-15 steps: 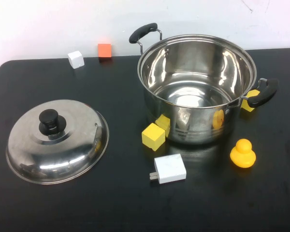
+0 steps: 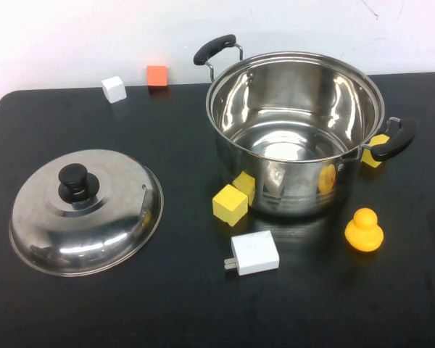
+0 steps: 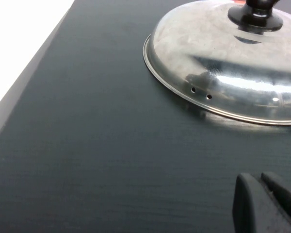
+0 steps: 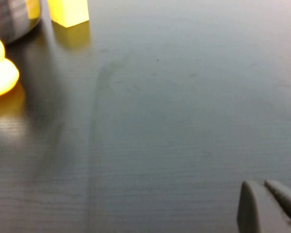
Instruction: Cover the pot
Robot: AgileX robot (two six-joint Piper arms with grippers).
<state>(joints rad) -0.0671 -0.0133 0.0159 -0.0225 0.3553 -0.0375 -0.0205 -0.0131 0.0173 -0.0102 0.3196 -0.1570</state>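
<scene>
The large steel pot stands open and upright at the back right of the black table, with two black side handles. The domed steel lid with a black knob lies on the table at the left, apart from the pot; it also shows in the left wrist view. My left gripper is shut and empty, low over the table a short way from the lid's rim. My right gripper is shut and empty over bare table. Neither gripper shows in the high view.
A yellow block and a white charger plug lie in front of the pot. A yellow duck sits at the front right, also in the right wrist view. A white block and an orange block are at the back.
</scene>
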